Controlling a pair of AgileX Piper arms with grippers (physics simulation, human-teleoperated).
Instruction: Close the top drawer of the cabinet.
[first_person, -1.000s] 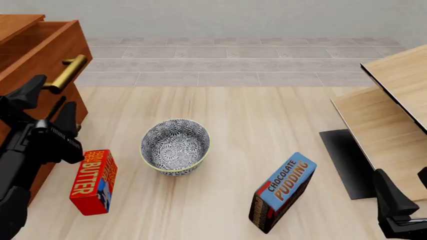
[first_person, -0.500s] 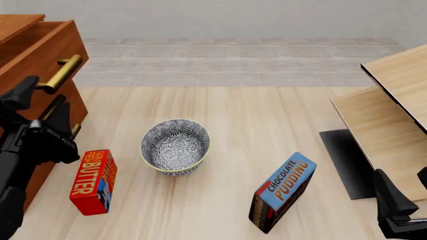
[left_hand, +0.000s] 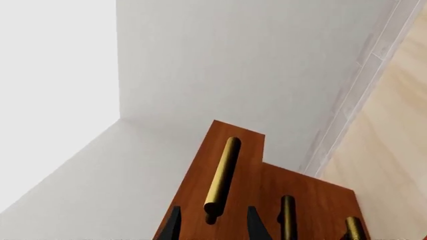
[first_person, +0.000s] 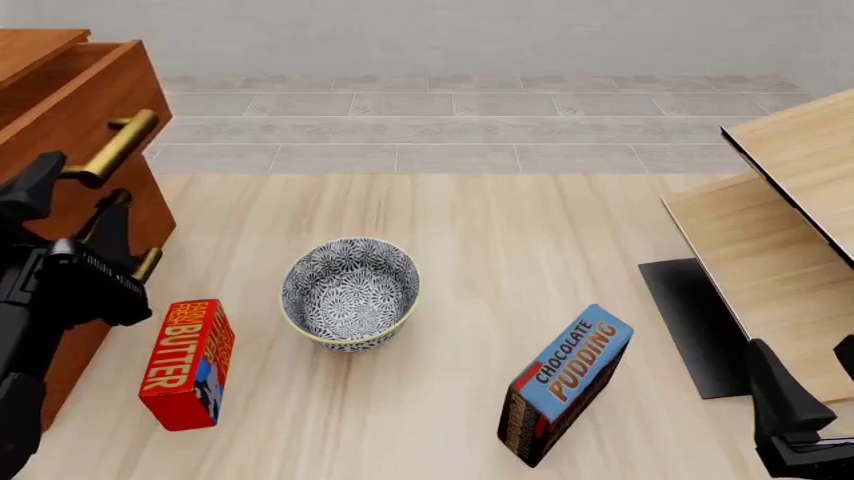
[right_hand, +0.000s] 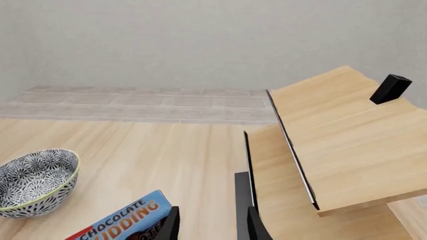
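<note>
Mid-table, bowl (first_person: 351, 292), nothing inside.

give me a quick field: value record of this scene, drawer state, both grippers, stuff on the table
top drawer: still pulled out past the cabinet front
handle: brass bar, lined up between the left fingers, no contact visible
left gripper: open, at the drawer front
right gripper: open, holding nothing, low on the right side
table items: patterned bowl, butter box, chocolate pudding box
right side: pale wood panels
</note>
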